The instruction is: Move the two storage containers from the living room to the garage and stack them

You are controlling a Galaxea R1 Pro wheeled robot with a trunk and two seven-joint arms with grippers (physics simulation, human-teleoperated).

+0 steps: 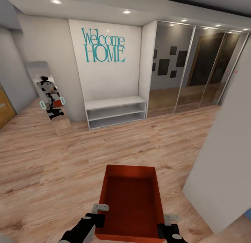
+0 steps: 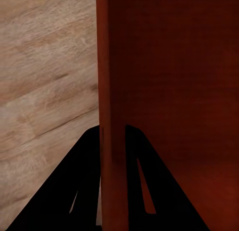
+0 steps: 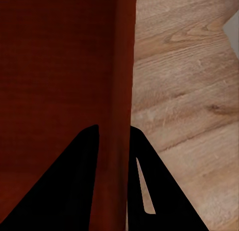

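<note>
**Q:** Storage container (image 1: 131, 201) position?

**A:** One orange-red open bin is carried low in front of the robot, above the light wood-plank floor (image 1: 52, 173). Its long axis runs away from the robot. The interior is bare. In the head view it sits at bottom centre, level, with its near end between the two arms.

**Q:** Left gripper (image 1: 98, 215) state?

**A:** Closed down on the bin's left long wall near the near corner. In the left wrist view the gripper (image 2: 113, 166) straddles the thin wall: one dark finger (image 2: 82, 186) lies outside over the planks, the other inside over the bin floor, with the wall touching both.

**Q:** Right gripper (image 1: 167, 225) state?

**A:** Same arrangement on the right long wall. In the right wrist view the gripper (image 3: 114, 166) has the wall pinched between its fingers (image 3: 149, 191), one inside the bin, one outside above the planks.

**Q:** Surroundings?

**A:** Hallway-type room. Ahead stands a white wall panel bearing teal "Welcome HOME" lettering (image 1: 103, 46), with a white low shelf unit (image 1: 116, 112) beneath it. To the right of the shelf runs a mirrored sliding wardrobe (image 1: 195, 68). To the left a leaning floor mirror (image 1: 50, 96) reflects the robot. A white wall corner (image 1: 223, 159) stands close on the right of the bin. A wooden door edge (image 1: 5, 110) shows at far left.
</note>
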